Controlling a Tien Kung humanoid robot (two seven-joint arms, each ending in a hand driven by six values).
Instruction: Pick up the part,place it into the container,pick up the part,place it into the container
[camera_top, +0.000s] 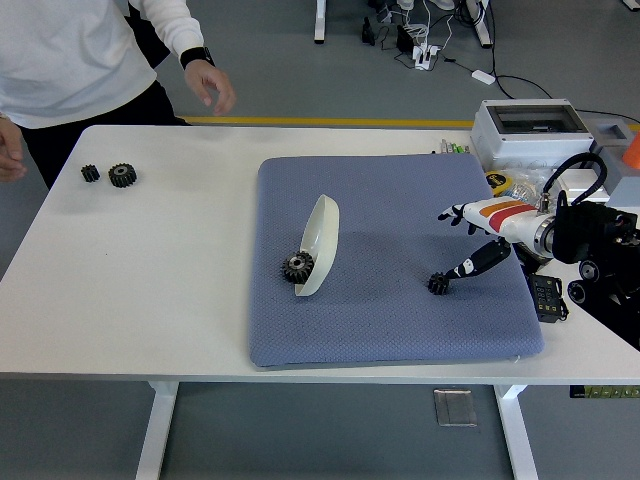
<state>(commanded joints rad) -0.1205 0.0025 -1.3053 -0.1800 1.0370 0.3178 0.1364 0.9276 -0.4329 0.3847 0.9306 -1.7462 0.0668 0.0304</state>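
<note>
On blue mat (390, 330), right hand (478, 240) spread, empty, near small gear (437, 283); bowl (320, 245) tipped, I reach for that gear.

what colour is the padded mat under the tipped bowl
Blue-grey textured fabric mat, clearest in the head view.

On the mat (400, 320), the bowl (318, 243) tips on edge with one gear (297, 267) just left, another gear (437, 283) well right by the right hand (478, 240).
</note>
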